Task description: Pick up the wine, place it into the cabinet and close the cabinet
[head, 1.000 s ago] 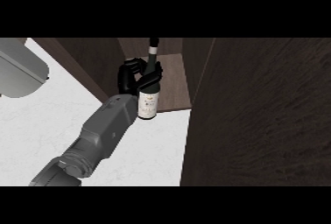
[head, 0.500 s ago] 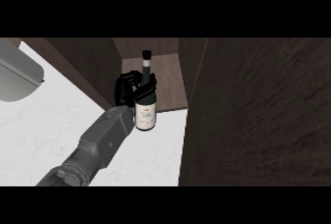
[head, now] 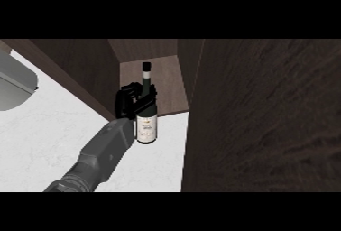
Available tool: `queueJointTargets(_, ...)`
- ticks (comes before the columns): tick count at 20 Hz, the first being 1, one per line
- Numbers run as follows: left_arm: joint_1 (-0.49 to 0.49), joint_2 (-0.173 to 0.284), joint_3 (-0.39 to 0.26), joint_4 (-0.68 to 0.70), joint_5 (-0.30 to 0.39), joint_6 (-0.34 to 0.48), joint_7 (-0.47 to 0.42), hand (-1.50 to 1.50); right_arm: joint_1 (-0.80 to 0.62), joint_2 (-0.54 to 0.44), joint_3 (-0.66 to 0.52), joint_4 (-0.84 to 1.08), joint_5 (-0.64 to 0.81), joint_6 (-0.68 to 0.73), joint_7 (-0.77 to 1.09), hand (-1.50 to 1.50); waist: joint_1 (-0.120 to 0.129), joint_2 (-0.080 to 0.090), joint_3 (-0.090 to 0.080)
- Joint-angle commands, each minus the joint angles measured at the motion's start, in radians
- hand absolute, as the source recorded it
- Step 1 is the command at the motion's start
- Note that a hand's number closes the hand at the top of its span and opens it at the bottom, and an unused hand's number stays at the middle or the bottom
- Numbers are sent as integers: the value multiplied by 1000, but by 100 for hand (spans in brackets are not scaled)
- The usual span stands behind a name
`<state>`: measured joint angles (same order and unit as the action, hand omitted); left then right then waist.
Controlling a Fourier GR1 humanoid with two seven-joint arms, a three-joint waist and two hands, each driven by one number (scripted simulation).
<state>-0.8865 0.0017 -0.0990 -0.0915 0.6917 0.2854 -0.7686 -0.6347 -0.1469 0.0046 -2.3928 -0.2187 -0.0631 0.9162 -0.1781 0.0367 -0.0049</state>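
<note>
The wine bottle (head: 146,128) is dark with a pale label and a black capped neck. It stands nearly upright at the mouth of the open cabinet (head: 168,92), its neck against the shelf and its base over the white counter's edge. My left hand (head: 128,103) is curled round the bottle's shoulder from the left, with the grey forearm (head: 100,155) running in from the lower left. The right hand shows nowhere.
The cabinet's dark wood door (head: 266,122) stands open and fills the right side. The cabinet's left wall (head: 76,67) slants along the upper left. A grey rounded object (head: 15,85) sits at the left edge on the white counter (head: 47,135).
The hand and the bottle have shifted lower and slightly left in the view, and the bottle now stands straighter in front of the shelf.
</note>
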Motion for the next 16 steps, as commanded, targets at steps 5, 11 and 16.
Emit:
queueJointTargets(5, 8, -2, -41, -16, 23, 56, -1, 150, 19, 25, 17, -16, -23, 4, -15, -150, -19, 3, -1)
queueJointTargets(11, -46, -2, -50, -30, 44, 76, 31, 150, 23, 11, -8, -23, -34, -3, 20, -150, -5, -2, 0)
queueJointTargets(16, -92, -2, -63, -49, 64, 126, 38, 150, 26, 14, -6, 3, -27, 6, -11, -150, -7, 3, 1)
